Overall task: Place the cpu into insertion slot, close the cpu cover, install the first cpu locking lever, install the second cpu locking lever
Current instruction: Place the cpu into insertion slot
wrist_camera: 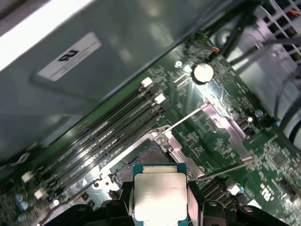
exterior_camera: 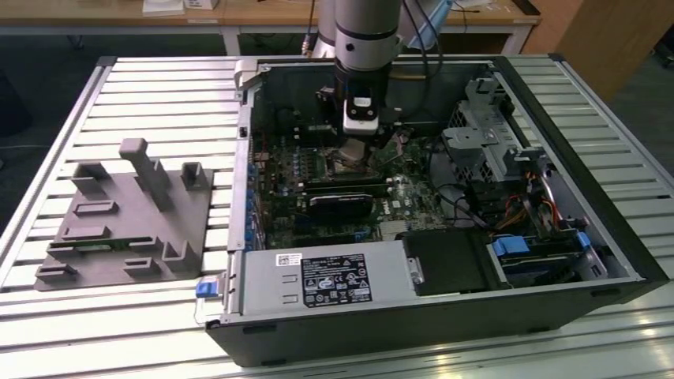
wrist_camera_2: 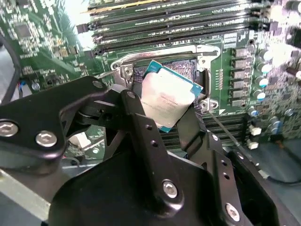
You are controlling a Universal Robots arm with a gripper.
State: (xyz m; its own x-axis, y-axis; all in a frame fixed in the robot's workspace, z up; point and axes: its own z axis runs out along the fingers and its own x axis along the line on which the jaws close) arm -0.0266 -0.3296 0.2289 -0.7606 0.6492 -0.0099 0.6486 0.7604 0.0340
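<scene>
My gripper (exterior_camera: 353, 148) hangs inside the open computer case, shut on the cpu (wrist_camera_2: 167, 96), a thin square chip with a pale silvery face and teal edge. It grips the chip by two opposite edges between black fingers (wrist_camera_2: 137, 115). The cpu (wrist_camera: 160, 195) is tilted and sits just above the insertion slot (wrist_camera: 141, 162), whose dark centre (wrist_camera_2: 188, 68) and silvery rim show behind it. The chip does not rest in the socket. The cpu cover (wrist_camera: 225, 129) lies swung open beside the slot, and two thin locking levers (wrist_camera: 188, 117) stand released.
Long memory slots (wrist_camera_2: 164, 19) run along one side of the socket. A black card (exterior_camera: 342, 193) and the grey power-supply box (exterior_camera: 327, 280) lie nearer the case front. Drive cage and cables (exterior_camera: 490, 142) fill the exterior view's right. A grey fixture (exterior_camera: 126, 213) stands on the slatted table.
</scene>
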